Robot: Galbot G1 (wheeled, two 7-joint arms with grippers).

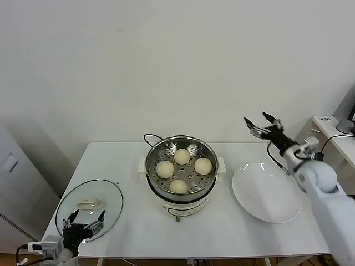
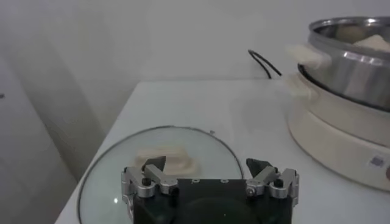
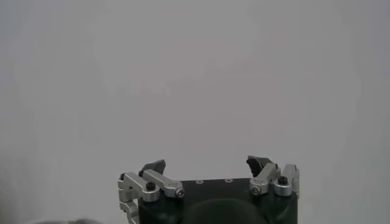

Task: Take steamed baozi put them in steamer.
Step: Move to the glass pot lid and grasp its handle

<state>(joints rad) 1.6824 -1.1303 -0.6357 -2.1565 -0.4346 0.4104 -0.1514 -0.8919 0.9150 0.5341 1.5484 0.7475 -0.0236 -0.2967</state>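
The right gripper (image 1: pixel 263 123) is raised in the air above and behind the plate (image 1: pixel 266 194), pointing at the bare wall, with its jaws spread wide and nothing between them. The left gripper (image 1: pixel 83 226) sits low at the near left corner of the table (image 1: pixel 222 233), over the near edge of the glass lid (image 1: pixel 90 209); its jaws are also spread wide and hold nothing.

The steamer (image 1: pixel 181 172) stands in the middle of the table, its shiny steel pot set on a white base. All four buns (image 1: pixel 181 156) lie inside on the perforated tray, spaced in a ring: one at the back, one on each side, one at the front. They are round, smooth and pale cream. The plate, flat and white, lies just to the steamer's right. The lid lies flat on the table well to the steamer's left.
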